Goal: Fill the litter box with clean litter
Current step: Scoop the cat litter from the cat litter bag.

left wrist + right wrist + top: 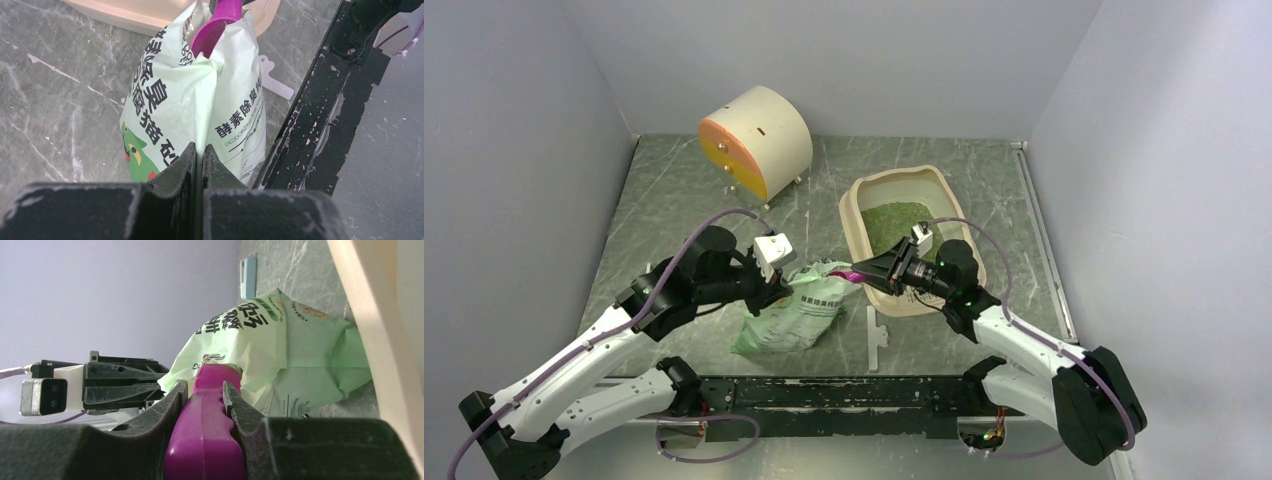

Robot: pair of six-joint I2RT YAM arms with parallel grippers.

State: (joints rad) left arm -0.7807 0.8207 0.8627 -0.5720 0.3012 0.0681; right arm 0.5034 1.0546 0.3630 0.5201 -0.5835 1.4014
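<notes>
My left gripper (pixel 201 150) has its fingers pressed flat together on a fold of the light-green printed plastic bag (pixel 200 95), which stands right in front of the fingertips with its mouth at the far end. My right gripper (pixel 205 390) pinches the handle of the magenta plastic scoop (pixel 205 440) from both sides, with the handle running straight out between the fingers. Just ahead of that gripper the scoop's front end dips into the crumpled mouth of the bag. From my left wrist I see its bowl sitting in the opening at the top of the bag.

A flat white plastic piece (pixel 877 335) lies on the grey marbled surface (pixel 684 190) nearer me than my right gripper and to the right of the bag.

The beige plastic litter box with rounded corners (pixel 854 215) sits directly under and beyond my right gripper, and its near rim is close to the bag's mouth. The clean litter (pixel 894 222), a bed of fine green granules, lies inside the box beyond the right gripper's wrist.

Farthest out, beyond my left gripper, a cream half-cylinder cabinet with an orange face (pixel 759 140) stands well apart from the box.
</notes>
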